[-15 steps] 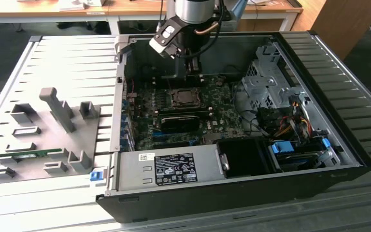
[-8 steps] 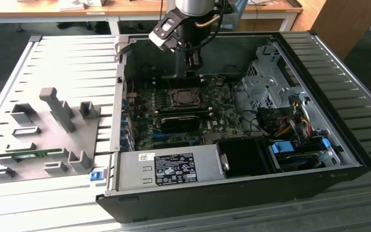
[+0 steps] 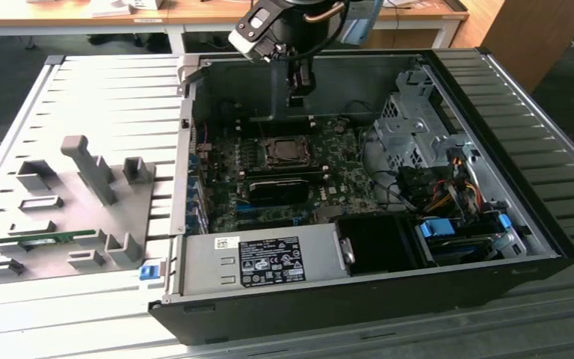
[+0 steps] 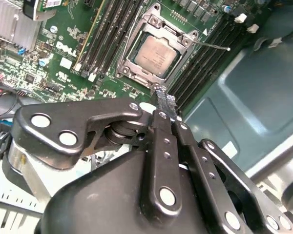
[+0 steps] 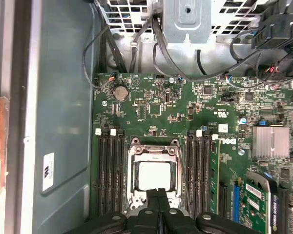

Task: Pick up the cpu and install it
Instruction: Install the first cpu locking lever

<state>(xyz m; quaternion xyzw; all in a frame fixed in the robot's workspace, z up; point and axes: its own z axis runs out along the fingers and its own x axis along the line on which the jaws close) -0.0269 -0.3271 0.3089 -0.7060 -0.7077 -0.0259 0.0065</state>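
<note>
Gripper [image 4: 163,100]: I read the jaws as together and empty.
Cpu [image 4: 156,53]: in the socket [image 4: 129,59], just beyond the jaw tips.
Handling: likely light, stiff, slick, fragile; grip opposite edges.

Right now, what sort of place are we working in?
Probably a lab workbench: open computer case on a slatted metal table, grey parts fixture beside it, wooden desks behind.

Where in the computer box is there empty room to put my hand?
The bare grey panel beside the motherboard is the case's side wall, not free floor. The slatted table at the exterior view's right is free. It is crowded by the cables and around the cpu, where the shut gripper hangs.
</note>
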